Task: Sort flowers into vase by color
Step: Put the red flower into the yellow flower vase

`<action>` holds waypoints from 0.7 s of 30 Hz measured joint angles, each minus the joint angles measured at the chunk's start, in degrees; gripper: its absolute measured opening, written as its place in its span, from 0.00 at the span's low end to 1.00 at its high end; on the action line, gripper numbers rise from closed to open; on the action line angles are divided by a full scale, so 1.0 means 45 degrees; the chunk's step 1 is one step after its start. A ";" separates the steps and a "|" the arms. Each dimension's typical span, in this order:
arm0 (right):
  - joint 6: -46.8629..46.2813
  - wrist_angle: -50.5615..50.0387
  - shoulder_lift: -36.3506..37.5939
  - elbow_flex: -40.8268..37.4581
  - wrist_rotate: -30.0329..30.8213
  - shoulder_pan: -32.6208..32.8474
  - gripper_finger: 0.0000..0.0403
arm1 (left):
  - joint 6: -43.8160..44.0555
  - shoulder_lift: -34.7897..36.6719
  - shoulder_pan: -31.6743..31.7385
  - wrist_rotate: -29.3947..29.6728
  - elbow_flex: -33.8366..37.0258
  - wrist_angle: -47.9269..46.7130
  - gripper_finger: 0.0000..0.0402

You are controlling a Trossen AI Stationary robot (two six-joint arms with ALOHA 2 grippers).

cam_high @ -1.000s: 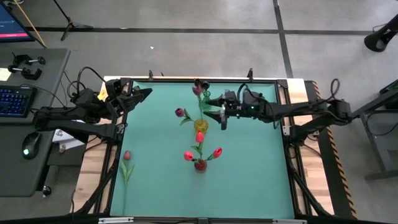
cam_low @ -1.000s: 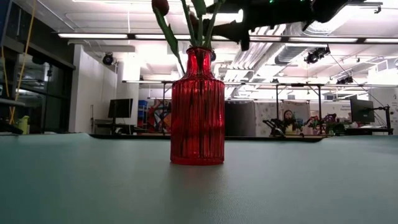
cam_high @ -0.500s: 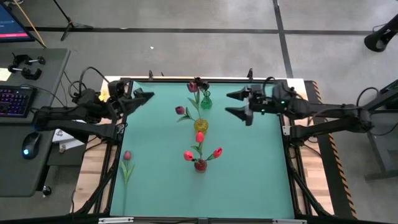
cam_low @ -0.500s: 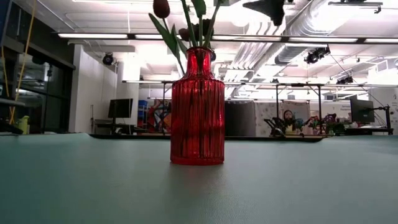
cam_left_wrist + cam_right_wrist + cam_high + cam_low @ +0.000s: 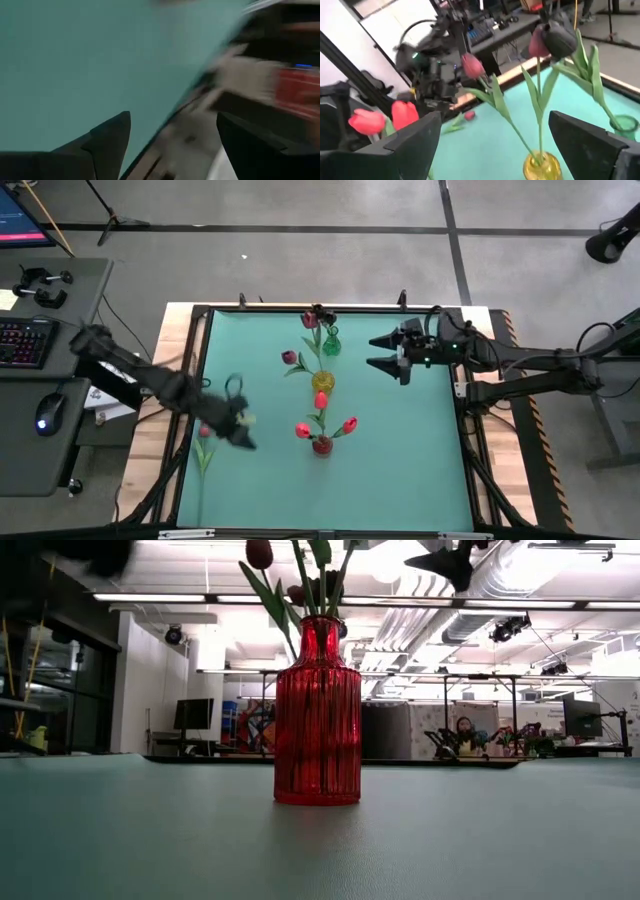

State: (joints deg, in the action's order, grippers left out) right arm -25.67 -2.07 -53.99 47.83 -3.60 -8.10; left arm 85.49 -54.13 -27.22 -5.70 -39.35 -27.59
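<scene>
Red vase (image 5: 322, 445): holds three red tulips; the reference point below.
Yellow vase (image 5: 322, 381): just beyond the red vase, with pink tulips in it.
Green vase (image 5: 331, 343): farthest from the red vase, holding dark maroon tulips.
Left to do: one pink tulip (image 5: 204, 446) lies flat on the mat, well to the left of the red vase.
Left gripper (image 5: 240, 427): between that tulip and the red vase, fingers apart and empty, though blurred.
Right gripper (image 5: 386, 352): beyond the red vase and to its right, spread wide, carrying nothing.

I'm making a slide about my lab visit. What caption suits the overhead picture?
Left gripper reaches toward a loose tulip on the table's left edge; open right gripper waits beside three flower-filled vases.
</scene>
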 joint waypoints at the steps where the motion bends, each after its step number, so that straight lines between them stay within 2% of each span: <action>1: -0.0002 -0.0182 -0.0013 0.0000 0.0000 0.0000 0.89 | 0.1032 -0.0276 -0.0695 -0.0004 0.0000 -0.0810 0.71; 6: 0.0010 -0.0602 -0.0137 0.0000 0.0015 0.0000 0.89 | 0.6328 -0.1771 -0.3774 -0.0005 0.0000 -0.3423 0.71; 10: 0.0019 -0.0614 -0.0326 0.0000 0.0016 0.0000 0.89 | 0.9505 -0.3177 -0.5373 -0.0148 0.0000 -0.3537 0.71; 14: 0.0029 -0.0645 -0.0523 0.0000 0.0019 0.0000 0.89 | 1.1023 -0.4493 -0.6046 -0.0629 0.0000 -0.3652 0.71; 21: 0.0020 -0.0651 -0.0759 0.0000 0.0019 0.0000 0.89 | 1.1196 -0.6258 -0.5859 -0.0620 0.0000 -0.3965 0.71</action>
State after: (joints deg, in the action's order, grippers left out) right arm -25.58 -5.00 -57.41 47.83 -3.51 -8.10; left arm 135.87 -82.30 -53.58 -8.49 -39.35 -45.43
